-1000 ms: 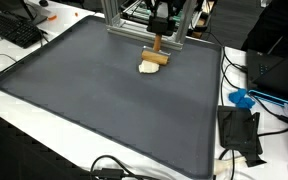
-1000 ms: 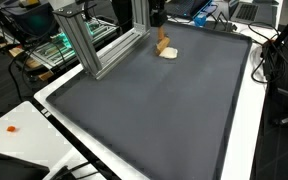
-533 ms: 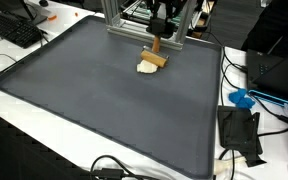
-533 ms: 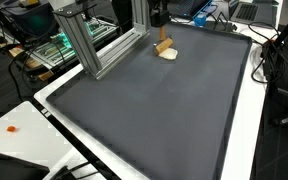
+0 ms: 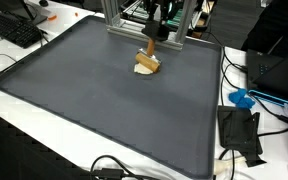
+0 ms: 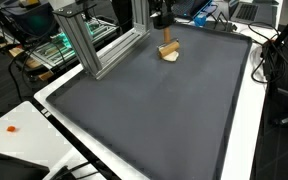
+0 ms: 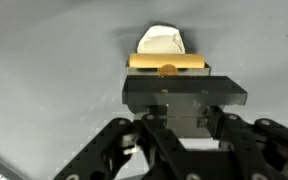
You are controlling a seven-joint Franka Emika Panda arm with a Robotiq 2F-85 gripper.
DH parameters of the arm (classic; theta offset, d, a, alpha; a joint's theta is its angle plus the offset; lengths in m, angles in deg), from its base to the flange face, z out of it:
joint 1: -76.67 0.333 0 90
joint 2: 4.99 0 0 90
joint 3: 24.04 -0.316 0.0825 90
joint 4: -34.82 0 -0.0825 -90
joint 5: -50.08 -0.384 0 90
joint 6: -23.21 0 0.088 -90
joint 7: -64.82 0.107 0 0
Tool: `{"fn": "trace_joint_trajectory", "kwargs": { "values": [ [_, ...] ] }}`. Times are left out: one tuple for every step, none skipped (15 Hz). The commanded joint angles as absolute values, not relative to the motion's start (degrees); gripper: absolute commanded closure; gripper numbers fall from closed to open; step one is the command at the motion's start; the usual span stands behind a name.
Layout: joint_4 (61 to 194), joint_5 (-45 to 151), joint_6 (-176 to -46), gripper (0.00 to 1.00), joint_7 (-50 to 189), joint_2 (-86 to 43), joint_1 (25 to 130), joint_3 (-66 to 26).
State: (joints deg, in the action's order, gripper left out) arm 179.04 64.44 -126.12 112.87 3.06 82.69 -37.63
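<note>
Gripper (image 5: 152,36) is clamped on the handle of a wooden roller (image 5: 150,50), held upright near the worktop's (image 5: 84,110) far edge, its lower end against a pale lump (image 5: 145,67). Grasp appears complete; release appears outstanding.

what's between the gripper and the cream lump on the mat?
A wooden piece, held by the gripper, spans the stretch down to the cream lump. This shows in the wrist view and in both exterior views. Whether wood touches lump is unclear.
</note>
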Motion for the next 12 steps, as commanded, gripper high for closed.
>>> {"fn": "trace_joint_trajectory", "kwargs": {
  "values": [
    [180.2, 71.96, -129.42, 0.78, 121.19, -1.99, 79.71, -37.8],
    [179.99, 73.86, -129.71, 0.78, 123.47, -2.38, 79.42, -37.72],
    [179.81, 75.6, -129.92, 0.78, 125.5, -2.8, 79.26, -37.55],
    [179.53, 77.17, -130.12, 0.78, 127.18, -3.23, 79.2, -37.33],
    [179.29, 78.26, -130.32, 0.78, 128.61, -3.67, 78.86, -37.58],
    [179.17, 78.47, -130.28, 0.78, 128.92, -4.03, 79.0, -37.48],
    [179.25, 76.66, -130.24, 0.78, 127.62, -4.31, 79.51, -37.32],
    [179.27, 74.73, -130.05, 0.78, 125.99, -4.42, 79.97, -37.21],
    [179.46, 71.96, -129.88, 0.78, 123.45, -4.26, 81.27, -36.3],
    [179.53, 70.28, -129.64, 0.78, 121.84, -4.09, 81.6, -36.14],
    [179.44, 68.28, -128.72, 0.78, 119.87, -3.92, 81.92, -35.96],
    [179.33, 66.17, -128.09, 0.78, 117.67, -3.76, 82.14, -35.79]
  ]
}}
